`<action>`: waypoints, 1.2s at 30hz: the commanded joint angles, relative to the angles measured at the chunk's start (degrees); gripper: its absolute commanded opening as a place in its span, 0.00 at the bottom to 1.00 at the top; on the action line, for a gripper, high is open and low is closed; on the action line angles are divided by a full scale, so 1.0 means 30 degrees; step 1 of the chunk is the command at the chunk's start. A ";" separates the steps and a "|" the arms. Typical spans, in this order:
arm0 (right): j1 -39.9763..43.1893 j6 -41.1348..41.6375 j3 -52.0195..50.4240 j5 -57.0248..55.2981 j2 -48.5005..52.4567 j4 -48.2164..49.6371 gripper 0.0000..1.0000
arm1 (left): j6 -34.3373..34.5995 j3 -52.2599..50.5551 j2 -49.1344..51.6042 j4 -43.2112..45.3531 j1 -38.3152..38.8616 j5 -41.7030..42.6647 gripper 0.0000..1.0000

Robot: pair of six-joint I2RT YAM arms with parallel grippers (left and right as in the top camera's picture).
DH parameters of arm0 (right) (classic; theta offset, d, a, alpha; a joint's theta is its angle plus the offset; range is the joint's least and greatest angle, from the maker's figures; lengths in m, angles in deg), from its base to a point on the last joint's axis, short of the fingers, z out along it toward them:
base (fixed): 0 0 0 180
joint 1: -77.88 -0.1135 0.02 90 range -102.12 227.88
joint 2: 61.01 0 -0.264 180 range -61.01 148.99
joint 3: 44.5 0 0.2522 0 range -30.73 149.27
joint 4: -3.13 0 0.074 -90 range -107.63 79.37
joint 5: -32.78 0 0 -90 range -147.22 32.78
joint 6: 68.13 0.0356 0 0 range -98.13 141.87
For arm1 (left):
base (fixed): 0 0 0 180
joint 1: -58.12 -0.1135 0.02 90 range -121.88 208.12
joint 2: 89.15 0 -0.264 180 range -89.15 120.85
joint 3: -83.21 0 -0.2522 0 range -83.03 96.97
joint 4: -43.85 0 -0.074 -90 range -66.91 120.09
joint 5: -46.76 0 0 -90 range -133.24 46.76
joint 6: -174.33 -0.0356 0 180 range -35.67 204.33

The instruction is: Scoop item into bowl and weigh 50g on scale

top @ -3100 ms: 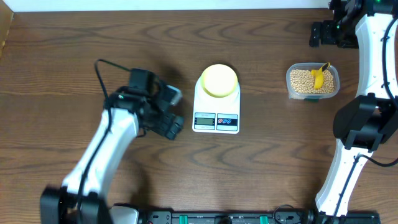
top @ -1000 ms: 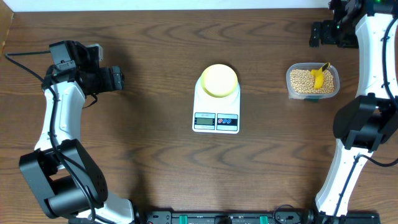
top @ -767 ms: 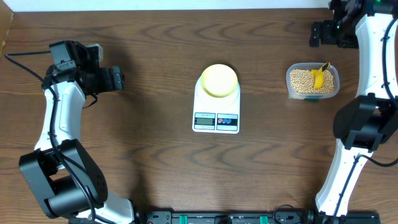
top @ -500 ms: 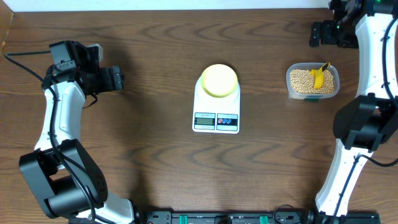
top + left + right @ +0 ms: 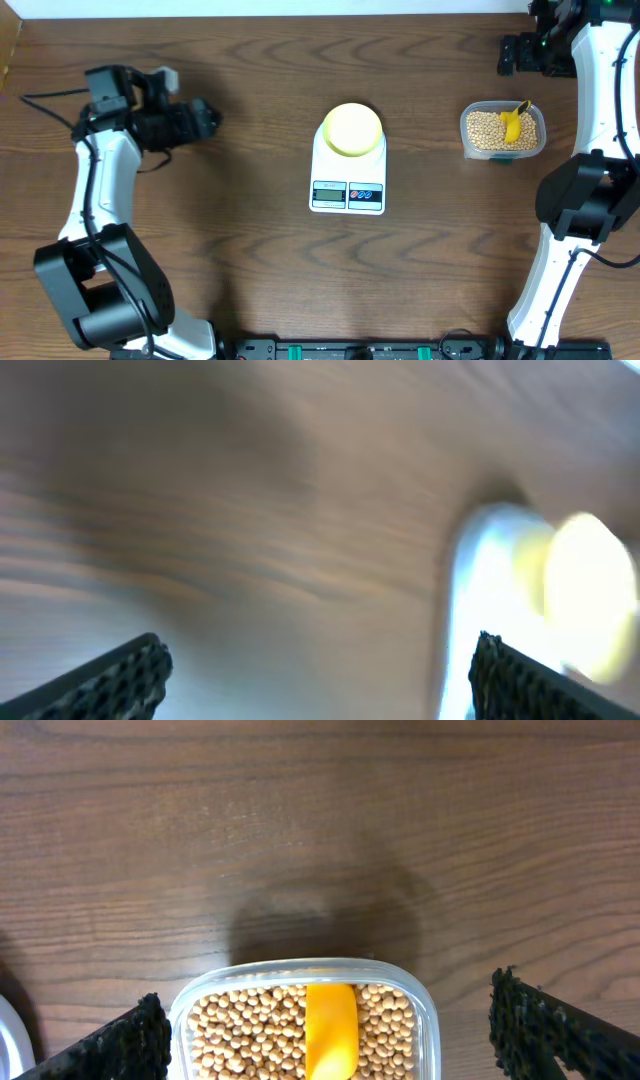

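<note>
We're watching the left hand (image 5: 208,118) hovering wide open and empty near the far-left corner of the tabletop (image 5: 250,270), jaws pointing toward the middle. We're seeing the right hand (image 5: 508,55) gaping just as wide, gripping nothing, hanging by the far-right corner just behind the clear tub (image 5: 467,141). The tan beans (image 5: 485,130) are filling that tub, the yellow scoop (image 5: 512,125) lying in them. Mid-tabletop, the pale-yellow bowl (image 5: 352,129) is sitting on the far end of the white scale (image 5: 335,168), display facing the near edge.

Open tabletop (image 5: 250,250) between left pincer (image 5: 208,117) and scale (image 5: 330,170); bowl (image 5: 352,129) atop scale; tub (image 5: 463,128) beyond.
</note>
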 commanded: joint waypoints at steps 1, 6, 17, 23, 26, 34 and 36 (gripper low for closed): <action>0.0044 -0.0022 0.0306 -0.0160 0.0007 0.0007 0.99 | -0.2492 0.0131 -0.0015 -0.3177 0.2310 0.4364 0.97; 0.0044 -0.0022 0.0306 -0.0160 0.0007 0.0007 0.99 | -0.8655 0.0007 -0.0015 -0.8816 0.6331 0.4284 0.97; 0.0044 -0.0022 0.0306 -0.0160 0.0007 0.0007 0.99 | -1.2291 0.0000 0.0350 -0.7526 1.5161 0.0430 0.97; 0.0044 -0.0022 0.0306 -0.0160 0.0007 0.0007 0.99 | -1.2488 0.0029 0.1807 -0.6054 1.6167 0.0619 0.97; 0.0044 -0.0022 0.0306 -0.0160 0.0007 0.0007 0.99 | -1.2488 0.0189 0.2419 -0.5931 1.6152 0.0947 0.97; 0.0044 -0.0022 0.0306 -0.0160 0.0007 0.0007 0.99 | -1.3202 0.0321 0.3468 -0.6768 1.6196 -0.0262 0.97; 0.0044 -0.0022 0.0306 -0.0160 0.0007 0.0007 0.99 | -1.3267 0.0321 0.3570 -0.6717 1.6211 -0.1413 0.97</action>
